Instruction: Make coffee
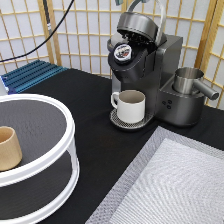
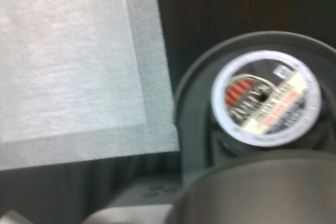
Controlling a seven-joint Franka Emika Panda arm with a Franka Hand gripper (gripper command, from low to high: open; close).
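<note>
Exterior view shows the coffee maker (image 1: pixel 150 75) standing near the top, right of centre, on the black table (image 1: pixel 100 130), its lid (image 1: pixel 137 25) raised and tilted back. The coffee pod (image 1: pixel 123 51) sits in the open brew chamber, foil top facing outward, a white rim ringing the dark print. Below it a white handled mug (image 1: pixel 131 106) rests on the round drip tray (image 1: pixel 127 121), handle toward the exterior view's left. A steel cup with a handle (image 1: pixel 192 82) sits on the machine's right side. A grey woven mat (image 1: pixel 170 185) fills the lower right corner, its edge running diagonally close to the drip tray. At the left, a white two-tier round stand (image 1: pixel 47 150) reaches down to the bottom edge, with a tan handleless cup (image 1: pixel 9 148) on its upper shelf. Between stand and machine lies a broad strip of bare black tabletop. A blue ridged rack (image 1: pixel 30 74) lies at the far left by the paper screen (image 1: pixel 75 35), and a dark cable (image 1: pixel 55 27) hangs across that screen. Only the gripper's fingertips show at the top edge of this view, so whether the claw is open or closed cannot be told, nor the arm's pose. Wrist view looks from close by onto the pod (image 2: pixel 264 97) seated in its dark holder; red stripes and blurred lettering mark the foil, but no word can be read. The mat (image 2: pixel 75 75) shows beside it.
</note>
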